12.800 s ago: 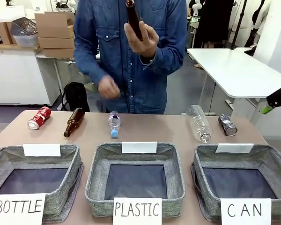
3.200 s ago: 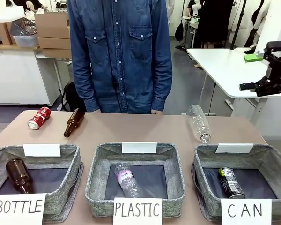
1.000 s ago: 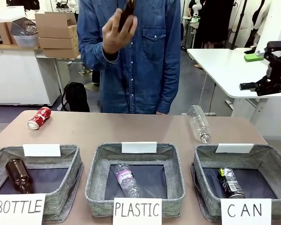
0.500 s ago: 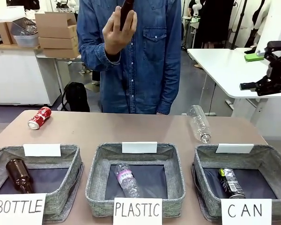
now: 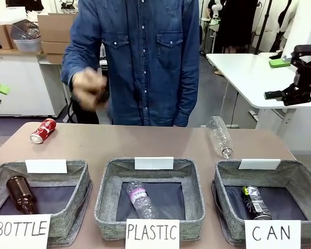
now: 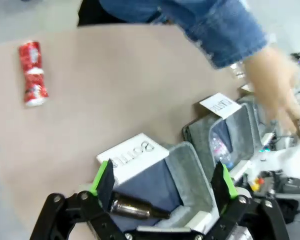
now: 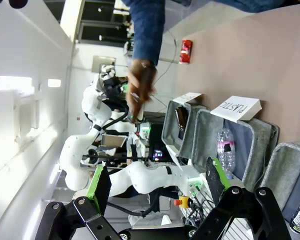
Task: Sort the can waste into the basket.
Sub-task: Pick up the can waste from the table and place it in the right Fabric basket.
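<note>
Currently the black can is in the basket; the red can lies well left of it. Your left gripper and right gripper gape empty, ready for it.

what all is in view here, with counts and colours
baskets: 3, grey; BOTTLE basket left, PLASTIC basket middle, CAN basket right
cans: 2; red can on table far left, black can in CAN basket
brown bottles: 2; one in BOTTLE basket, one in person's hand
clear bottles: 2; small bottle in PLASTIC basket, large bottle on table
hand: 1, blurred, raised
grippers: 2, black, green pads, open, raised; left gripper, right gripper
</note>
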Robot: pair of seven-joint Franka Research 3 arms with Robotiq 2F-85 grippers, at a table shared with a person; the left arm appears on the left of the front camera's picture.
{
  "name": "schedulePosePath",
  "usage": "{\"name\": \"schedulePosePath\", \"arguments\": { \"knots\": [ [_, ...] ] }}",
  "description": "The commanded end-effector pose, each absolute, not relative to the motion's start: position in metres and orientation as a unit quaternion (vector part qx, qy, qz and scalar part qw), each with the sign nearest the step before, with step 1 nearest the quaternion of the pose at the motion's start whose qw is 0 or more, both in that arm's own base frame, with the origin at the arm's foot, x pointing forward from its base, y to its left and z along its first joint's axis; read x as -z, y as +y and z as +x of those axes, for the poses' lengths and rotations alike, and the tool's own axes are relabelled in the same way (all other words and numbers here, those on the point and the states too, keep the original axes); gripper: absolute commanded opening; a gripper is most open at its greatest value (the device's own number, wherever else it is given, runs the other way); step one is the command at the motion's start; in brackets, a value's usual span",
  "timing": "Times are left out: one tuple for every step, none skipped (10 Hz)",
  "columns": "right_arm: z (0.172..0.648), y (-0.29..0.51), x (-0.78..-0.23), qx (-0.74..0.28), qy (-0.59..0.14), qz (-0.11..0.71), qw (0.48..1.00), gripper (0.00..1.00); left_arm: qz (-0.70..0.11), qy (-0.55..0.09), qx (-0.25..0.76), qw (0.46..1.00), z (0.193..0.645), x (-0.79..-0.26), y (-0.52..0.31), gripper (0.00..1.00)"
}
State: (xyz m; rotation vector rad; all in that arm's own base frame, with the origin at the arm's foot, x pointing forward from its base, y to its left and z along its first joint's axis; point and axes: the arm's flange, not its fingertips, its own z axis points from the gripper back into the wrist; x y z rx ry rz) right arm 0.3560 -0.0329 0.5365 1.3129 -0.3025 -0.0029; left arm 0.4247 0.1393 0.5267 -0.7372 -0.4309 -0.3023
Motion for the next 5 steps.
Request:
{"name": "schedulePosePath", "arguments": {
  "knots": [
    [0.357,-0.035,-0.537,-0.009,-0.143,0.607,0.782,1.00,-0.373,-0.201,0.124,0.897,0.362,-0.555,0.212,1.00],
    [0.357,-0.035,-0.537,-0.009,-0.143,0.607,0.782,1.00,-0.375,-0.216,0.091,0.897,0.326,-0.560,0.242,1.00],
    [0.357,-0.035,-0.537,-0.009,-0.143,0.607,0.782,1.00,-0.368,-0.232,0.062,0.898,0.304,-0.560,0.253,1.00],
    [0.357,-0.035,-0.537,-0.009,-0.143,0.607,0.782,1.00,-0.364,-0.242,0.053,0.898,0.292,-0.559,0.257,1.00],
    [0.357,-0.035,-0.537,-0.009,-0.143,0.607,0.782,1.00,-0.369,-0.252,0.059,0.893,0.282,-0.557,0.259,1.00]
  ]
}}
